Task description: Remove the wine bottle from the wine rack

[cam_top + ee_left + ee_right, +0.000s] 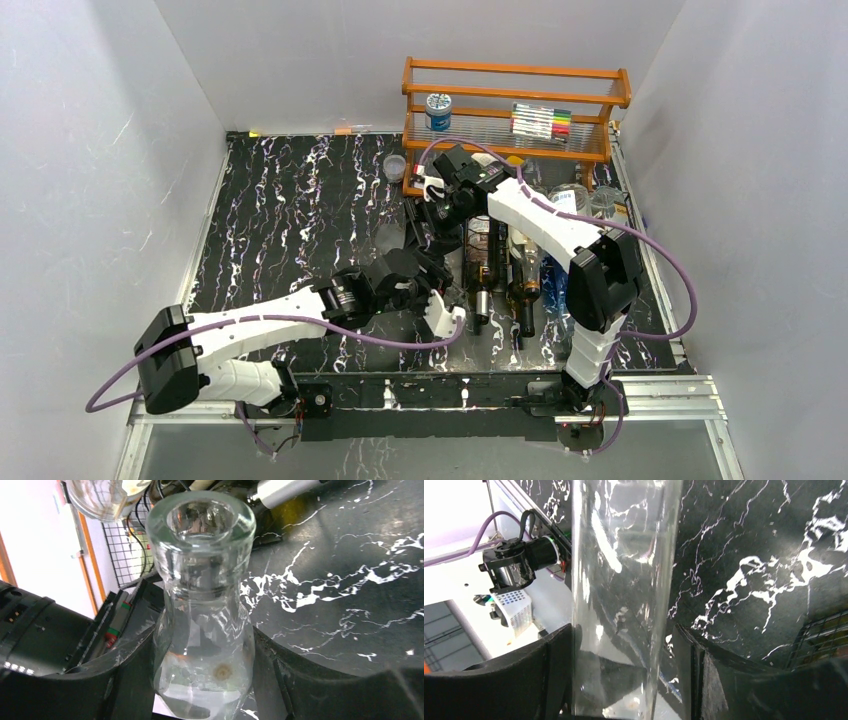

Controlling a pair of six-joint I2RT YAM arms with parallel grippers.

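Note:
A clear glass wine bottle (428, 240) is held by my left gripper, over the marble table just left of the black wire-mesh wine rack (548, 300). My left gripper (432, 268) is shut on its neck. In the left wrist view the bottle (200, 580) fills the middle, mouth up, with the gripper (202, 680) closed on both sides and rack mesh (125, 550) behind. My right gripper (437, 212) is opening around the bottle's body. In the right wrist view the bottle (624, 580) stands between the fingers of the gripper (621, 680), with rack mesh (824, 635) at the lower right.
Brown bottles (480, 270) and a dark one (525, 285) lie in the rack. An orange wooden shelf (515, 95) at the back holds markers (540, 122) and a blue can (438, 110). A small cup (395, 168) stands left of it. White walls enclose the table.

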